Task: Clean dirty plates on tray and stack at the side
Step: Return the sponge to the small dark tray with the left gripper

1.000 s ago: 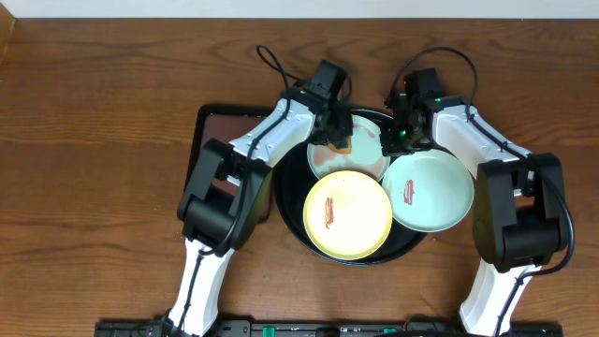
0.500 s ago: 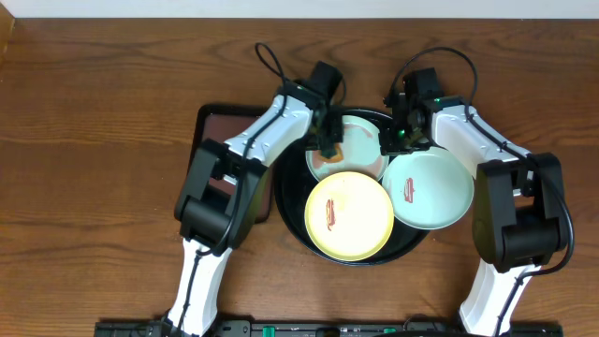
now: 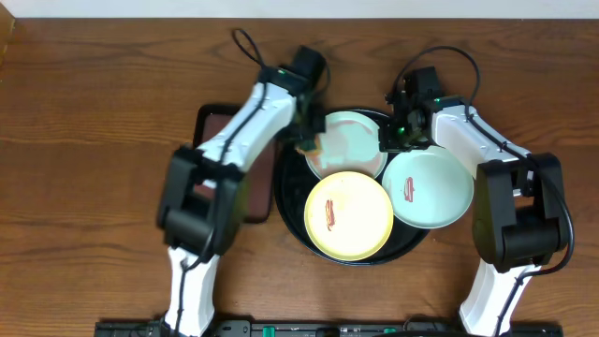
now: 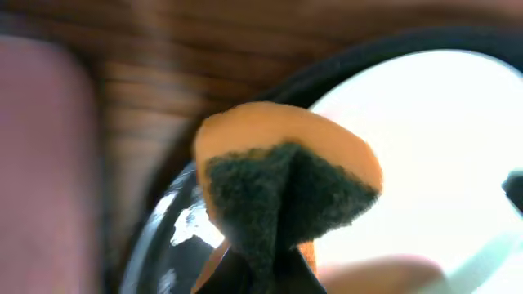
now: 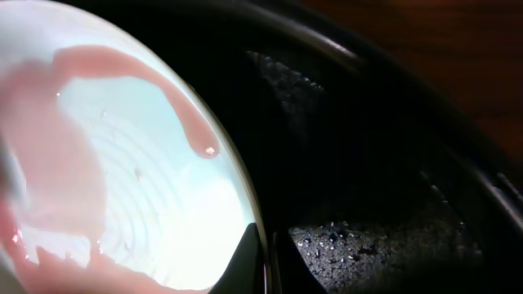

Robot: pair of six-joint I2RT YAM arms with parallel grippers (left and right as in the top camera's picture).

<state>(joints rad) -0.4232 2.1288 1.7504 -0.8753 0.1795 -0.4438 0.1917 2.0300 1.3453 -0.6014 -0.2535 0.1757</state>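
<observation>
Lying in the round black tray (image 3: 288, 223) at the centre of the overhead view, three small plates are crowding together. The upper mint plate (image 3: 351, 140) is sitting at the top of the tray. The yellow plate (image 3: 348, 217), with a red smear, is overlapping its lower edge. The second mint plate (image 3: 432, 192), also smeared red, is resting over the tray's right rim. The left hand (image 3: 309, 140) is hovering at the upper plate's left edge, clamping a folded orange sponge (image 4: 286, 188) with a dark green scrubbing face. The right hand (image 3: 398, 139) is closed tight, pinching the same plate's right rim. A pinkish film is showing on that plate in the right wrist view. A brown rectangular tray (image 3: 211, 131) is lying to the left on the wooden surface (image 3: 94, 140).
</observation>
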